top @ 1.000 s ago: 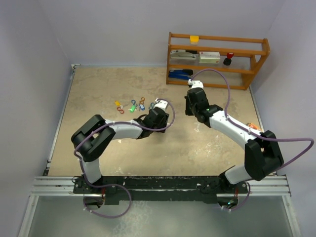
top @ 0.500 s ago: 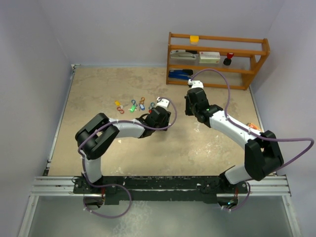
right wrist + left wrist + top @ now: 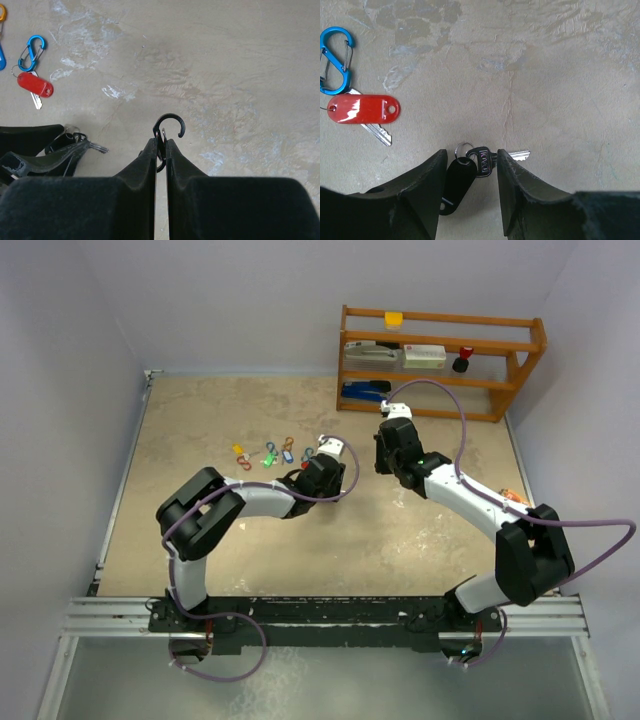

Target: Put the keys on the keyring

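At the left of my left wrist view, a blue clip (image 3: 334, 60) lies just beside the red-tagged key (image 3: 364, 109). At bottom centre my left gripper (image 3: 470, 192) stands spread, with the black fob (image 3: 459, 182) and its silver key (image 3: 515, 155) on the table (image 3: 545, 75) between the fingers. My right gripper (image 3: 160, 146) pinches the black hook-shaped keyring (image 3: 170, 122).

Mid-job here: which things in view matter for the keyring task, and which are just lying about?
Job: black-fob key, red-tagged key, blue clip, yellow-tagged key, green-tagged key, blue-tagged key, black hook clip pinched in the right fingers.
Lying about: wooden shelf.
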{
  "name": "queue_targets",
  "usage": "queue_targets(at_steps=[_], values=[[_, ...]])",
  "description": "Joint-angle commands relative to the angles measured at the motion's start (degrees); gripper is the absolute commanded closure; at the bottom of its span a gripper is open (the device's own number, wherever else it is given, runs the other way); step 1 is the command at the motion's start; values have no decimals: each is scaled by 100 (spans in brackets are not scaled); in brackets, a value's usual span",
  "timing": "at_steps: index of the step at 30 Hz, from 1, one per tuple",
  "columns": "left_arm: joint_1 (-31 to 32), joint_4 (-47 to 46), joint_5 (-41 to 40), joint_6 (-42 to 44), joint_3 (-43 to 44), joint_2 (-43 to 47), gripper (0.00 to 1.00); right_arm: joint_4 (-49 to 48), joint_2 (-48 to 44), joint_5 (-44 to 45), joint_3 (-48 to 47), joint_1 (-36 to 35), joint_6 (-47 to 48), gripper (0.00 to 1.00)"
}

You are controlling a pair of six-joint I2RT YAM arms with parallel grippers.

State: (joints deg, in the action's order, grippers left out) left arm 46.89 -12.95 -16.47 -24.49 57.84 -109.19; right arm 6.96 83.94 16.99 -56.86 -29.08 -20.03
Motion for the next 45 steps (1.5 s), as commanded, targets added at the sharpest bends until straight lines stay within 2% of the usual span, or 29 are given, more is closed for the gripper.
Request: queue_targets(at_steps=[1,7,16,26,38,45], values=[[-55,-99,95,-88,151,-186,59,-147,-82,67,17,26,52,100],[-75,-124,95,-117,116,-191,64,-151,-63,77,26,25,47,100],[-111,-173,75,-144,30,-131,77,-151,-62,92,35,25,51,100],[-128,-203,-8,-179,-32,-70,83,-151,-53,94,35,25,43,100],[-137,-307,-252,-244,-180,260,100,-151,-49,66,52,27,30,100],[-137,-454,-389,-227,-333,651,100,-167,-31,13,46,25,65,100]])
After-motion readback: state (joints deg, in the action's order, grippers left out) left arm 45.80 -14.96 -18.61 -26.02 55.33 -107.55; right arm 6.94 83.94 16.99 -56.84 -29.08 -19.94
